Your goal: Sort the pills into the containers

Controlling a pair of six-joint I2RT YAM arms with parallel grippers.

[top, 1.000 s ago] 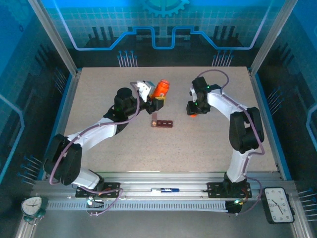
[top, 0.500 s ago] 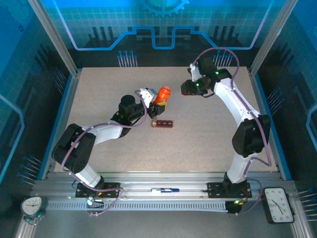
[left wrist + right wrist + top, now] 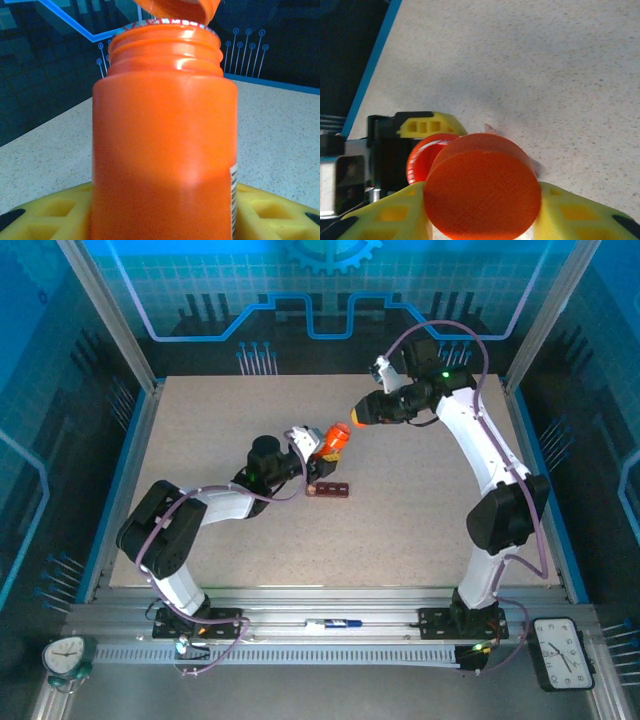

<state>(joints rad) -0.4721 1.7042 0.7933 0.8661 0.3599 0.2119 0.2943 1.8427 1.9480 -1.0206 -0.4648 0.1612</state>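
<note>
An orange pill bottle (image 3: pixel 333 438) (image 3: pixel 165 150) is held tilted above the table, with my left gripper (image 3: pixel 318 452) (image 3: pixel 160 220) shut around its body. Its mouth (image 3: pixel 427 155) is open. My right gripper (image 3: pixel 362 412) (image 3: pixel 482 210) is shut on the orange cap (image 3: pixel 357 416) (image 3: pixel 482 192), which hangs just right of and above the mouth, its edge (image 3: pixel 175 7) showing over the rim. The containers (image 3: pixel 330 489), a dark red-brown bar of small compartments, lie on the table just below the bottle. Pills are hidden.
The speckled table (image 3: pixel 420 530) is bounded by blue rails and metal posts at its sides. A yellow finger of the left gripper (image 3: pixel 427 125) and its black body sit behind the bottle mouth in the right wrist view.
My right gripper rose from the table and swung left with the cap until it was close to the bottle's mouth. My left arm came down, bringing the bottle closer to the containers.
</note>
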